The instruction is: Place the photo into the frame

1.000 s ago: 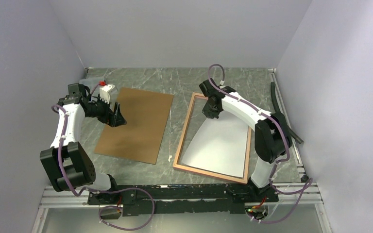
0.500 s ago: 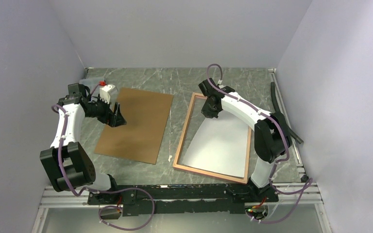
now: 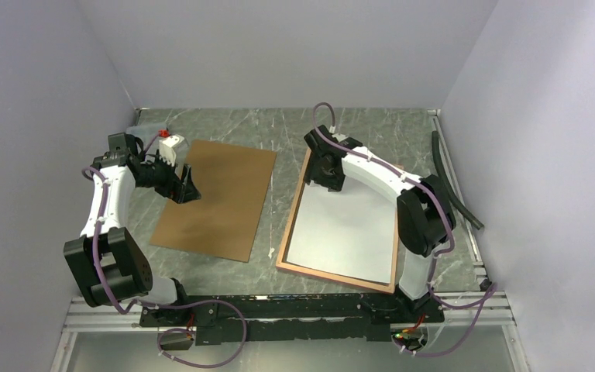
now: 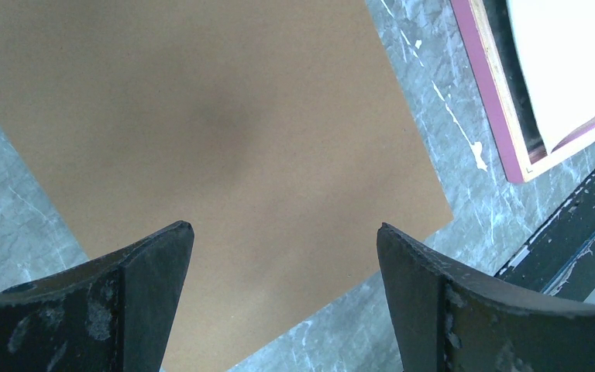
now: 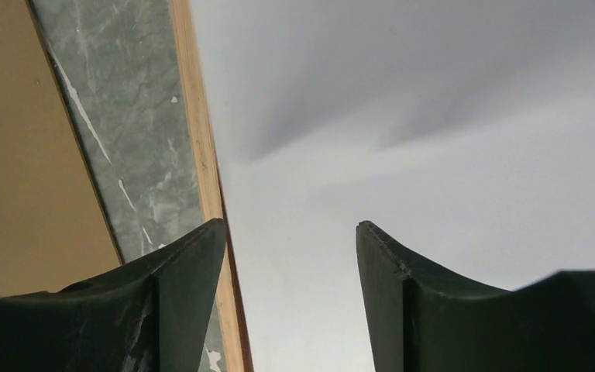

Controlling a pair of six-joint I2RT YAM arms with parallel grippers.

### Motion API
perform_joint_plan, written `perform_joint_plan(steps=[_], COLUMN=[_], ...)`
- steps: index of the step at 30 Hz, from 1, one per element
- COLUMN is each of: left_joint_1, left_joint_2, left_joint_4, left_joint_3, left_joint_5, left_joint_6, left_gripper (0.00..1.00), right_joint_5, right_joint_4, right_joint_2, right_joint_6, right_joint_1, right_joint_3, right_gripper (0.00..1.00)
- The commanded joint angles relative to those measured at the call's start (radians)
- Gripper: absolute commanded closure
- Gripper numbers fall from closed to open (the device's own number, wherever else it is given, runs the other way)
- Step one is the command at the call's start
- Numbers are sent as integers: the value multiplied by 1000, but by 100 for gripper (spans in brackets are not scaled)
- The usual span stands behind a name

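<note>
The frame (image 3: 289, 226) lies back-up on the right half of the table, tan rails showing. The photo (image 3: 345, 229) lies flat inside it, plain white back up; its picture side is hidden. My right gripper (image 3: 327, 180) hangs open over the frame's far left corner. In the right wrist view the gripper (image 5: 290, 225) holds nothing, with the photo (image 5: 434, 116) and the left rail of the frame (image 5: 197, 132) below it. My left gripper (image 3: 188, 190) is open and empty above the brown backing board (image 3: 217, 201). In the left wrist view the gripper (image 4: 285, 229) holds nothing.
The backing board (image 4: 201, 116) lies left of the frame (image 4: 496, 101), a strip of table between them. A white device with a red part (image 3: 170, 146) is mounted on the left arm's wrist. A black bar (image 3: 453, 186) runs along the right wall. A white scrap (image 3: 270, 252) lies near the frame.
The right gripper has opened and shifted a little left. The photo, bowed upward at its far end before, now lies flat in the frame. The left arm has not moved.
</note>
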Motion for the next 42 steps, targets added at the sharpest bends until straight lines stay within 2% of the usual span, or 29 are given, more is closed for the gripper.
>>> perform_joint_plan(steps=[1, 7, 10, 12, 17, 18, 21, 24, 30, 42], left_joint_1=[-5, -5, -5, -3, 28, 38, 55, 84, 103, 140], left_joint_2=[-29, -25, -16, -15, -12, -8, 3, -6, -2, 17], left_joint_4=[6, 23, 24, 13, 9, 9, 8, 41, 40, 49], left_joint_3=[35, 33, 41, 57, 120, 128, 138, 116, 97, 60], left_joint_5=[6, -5, -16, -19, -40, -38, -44, -39, -47, -91], left_joint_6=[23, 7, 2, 7, -15, -17, -19, -30, -8, 6], left_gripper=[6, 6, 6, 6, 6, 6, 6, 6, 6, 6], right_joint_5=[-6, -40, -23, 2, 93, 58, -70, -99, -159, -196], right_joint_4=[11, 15, 13, 21, 144, 171, 292, 296, 289, 297], right_joint_2=[9, 0, -36, -68, -159, -158, -140, -53, 117, 270], right_joint_6=[-55, -65, -86, -117, -167, -176, -171, -168, -187, -173], right_joint_1=[2, 7, 4, 5, -23, -52, -135, -180, -237, -264], right_joint_3=[53, 59, 85, 116, 75, 62, 17, 63, 173, 190], right_gripper=[33, 28, 16, 2, 0, 3, 33, 56, 66, 70])
